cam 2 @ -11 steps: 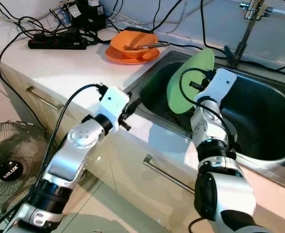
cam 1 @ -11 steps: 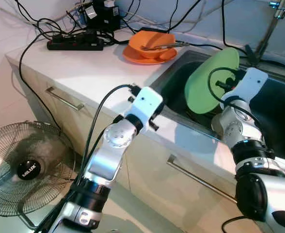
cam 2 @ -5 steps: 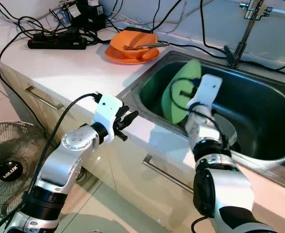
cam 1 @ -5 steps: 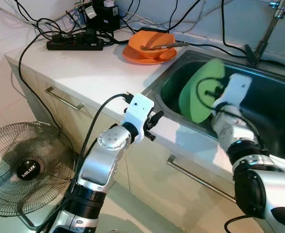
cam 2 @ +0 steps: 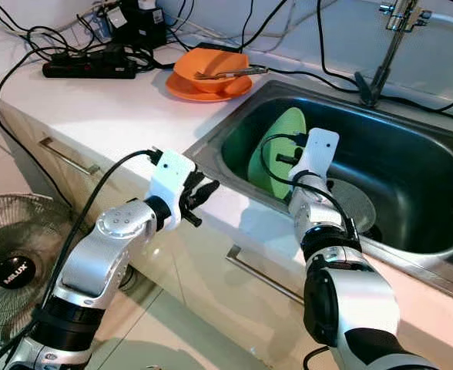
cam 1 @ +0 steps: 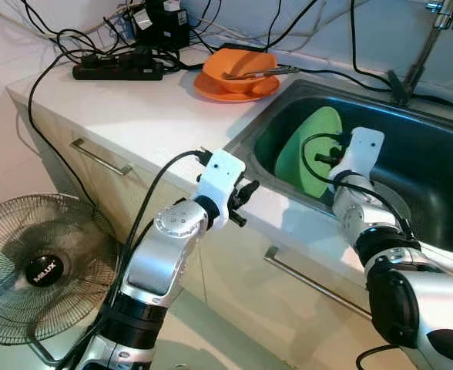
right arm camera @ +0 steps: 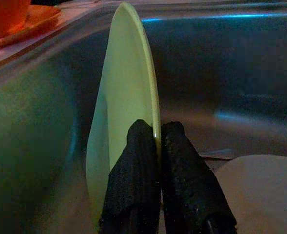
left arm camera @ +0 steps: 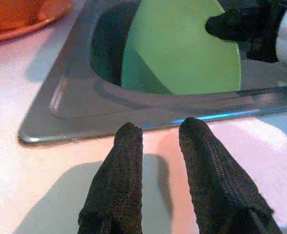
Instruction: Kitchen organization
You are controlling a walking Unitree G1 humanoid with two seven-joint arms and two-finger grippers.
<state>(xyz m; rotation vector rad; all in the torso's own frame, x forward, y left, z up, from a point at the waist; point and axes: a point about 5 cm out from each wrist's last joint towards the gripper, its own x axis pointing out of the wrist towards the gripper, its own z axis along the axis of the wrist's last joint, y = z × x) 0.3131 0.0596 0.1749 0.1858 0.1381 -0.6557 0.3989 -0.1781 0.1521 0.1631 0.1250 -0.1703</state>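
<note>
Matt green plate (cam 1: pixel 307 150), brushed-steel sink (cam 1: pixel 434 166)

I looked down on a white counter (cam 1: pixel 145 108) with a steel sink (cam 2: pixel 411 166) set into it and a tap (cam 2: pixel 392 42) rising at the back. Pale cabinet fronts below carried long metal handles (cam 1: pixel 99 156). A floor fan (cam 1: pixel 38 270) stood on the light tiled floor (cam 2: pixel 176 331). Lamplight fell bright across the counter.
</note>
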